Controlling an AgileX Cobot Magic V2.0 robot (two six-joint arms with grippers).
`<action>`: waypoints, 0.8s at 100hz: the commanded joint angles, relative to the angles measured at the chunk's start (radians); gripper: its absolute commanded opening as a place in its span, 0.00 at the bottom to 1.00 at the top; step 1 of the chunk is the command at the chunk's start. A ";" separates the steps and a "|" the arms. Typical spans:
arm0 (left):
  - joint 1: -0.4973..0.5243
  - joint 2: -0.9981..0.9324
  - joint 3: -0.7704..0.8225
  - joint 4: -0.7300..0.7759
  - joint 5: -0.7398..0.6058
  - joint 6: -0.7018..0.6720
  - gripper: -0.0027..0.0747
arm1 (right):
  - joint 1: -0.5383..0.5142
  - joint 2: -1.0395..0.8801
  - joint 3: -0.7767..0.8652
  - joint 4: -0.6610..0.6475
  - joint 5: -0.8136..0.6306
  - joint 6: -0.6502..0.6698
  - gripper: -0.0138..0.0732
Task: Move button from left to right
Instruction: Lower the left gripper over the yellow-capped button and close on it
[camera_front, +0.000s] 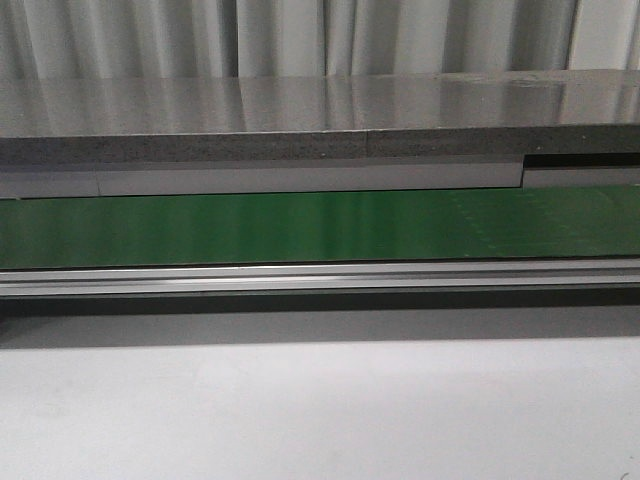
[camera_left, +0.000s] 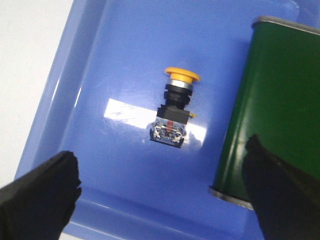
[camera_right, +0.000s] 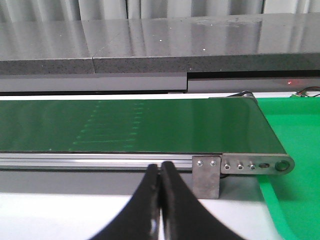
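- The left gripper (camera_left: 162, 200) was held wide open and empty above a blue tray (camera_left: 90, 65), shown only by the left wrist view.
- The button (camera_left: 175, 107) was seen lying on its side in the tray, between the fingertips, toward 12 o'clock, untouched.
- The right gripper (camera_right: 160, 200) was pressed closed, empty, before the green belt (camera_right: 150, 125).
- Only the belt was shown in the front view.

A white counter (camera_front: 320, 410) fills the near part of the front view. Behind it runs a long green belt (camera_front: 300, 228) in a silver metal rail (camera_front: 320, 277), and beyond that a grey stone-like ledge (camera_front: 300, 120). In the left wrist view a blue tray (camera_left: 125, 60) sits on the white surface beside the belt's end, with the button (camera_left: 173, 110) lying on its side on the tray floor. Past the belt's other end lies a green surface (camera_right: 300, 150).
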 joint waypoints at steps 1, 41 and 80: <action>0.004 0.020 -0.067 -0.010 -0.019 0.006 0.85 | -0.003 -0.019 -0.015 -0.010 -0.086 0.001 0.08; 0.004 0.185 -0.142 -0.018 -0.021 0.010 0.85 | -0.003 -0.019 -0.015 -0.010 -0.086 0.001 0.08; 0.004 0.275 -0.145 -0.068 -0.032 0.047 0.85 | -0.003 -0.019 -0.015 -0.010 -0.086 0.001 0.08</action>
